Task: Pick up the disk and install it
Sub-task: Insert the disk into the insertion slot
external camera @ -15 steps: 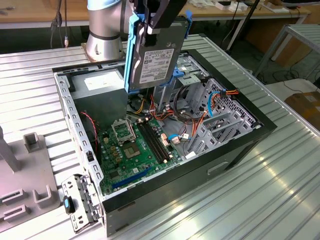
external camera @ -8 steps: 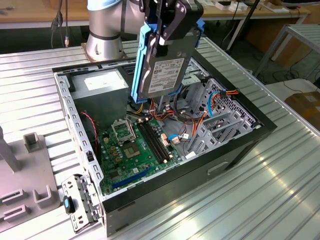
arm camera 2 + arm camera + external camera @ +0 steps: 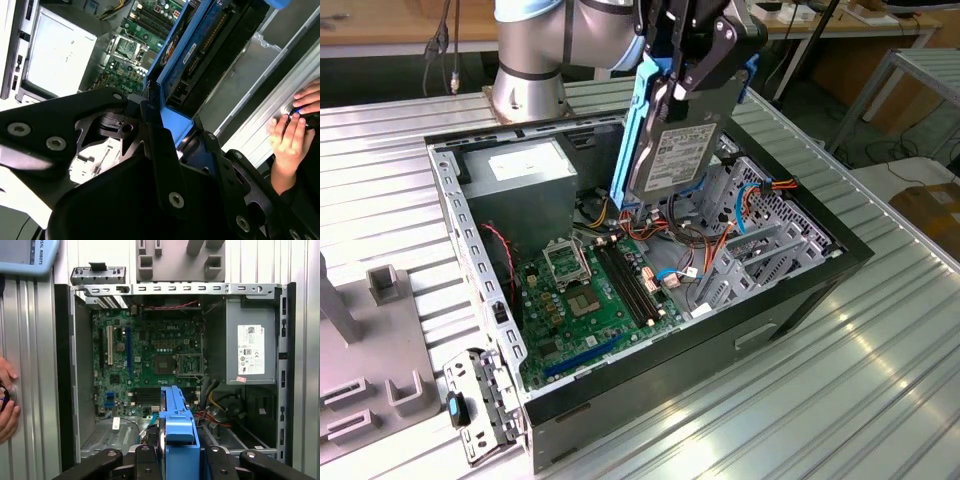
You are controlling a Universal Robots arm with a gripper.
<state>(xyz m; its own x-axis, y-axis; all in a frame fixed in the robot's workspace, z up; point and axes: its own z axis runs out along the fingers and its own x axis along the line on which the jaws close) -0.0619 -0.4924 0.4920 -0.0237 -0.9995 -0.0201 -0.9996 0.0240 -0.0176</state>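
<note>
- disk (image 3: 675, 150) hangs upright on edge above the open computer case (image 3: 790, 300), over the gap between motherboard (image 3: 605, 290) and drive cage (image 3: 765, 235); cables (image 3: 700, 235) crowd underneath
- gripper (image 3: 692, 78) points down, pinching the disk's blue frame at the top
- hand (image 3: 290, 135) rests just outside the case wall

Disk (image 3: 675, 150) shiny grey metal + blue plastic; table (image 3: 880, 380) ribbed matt metal.
</note>
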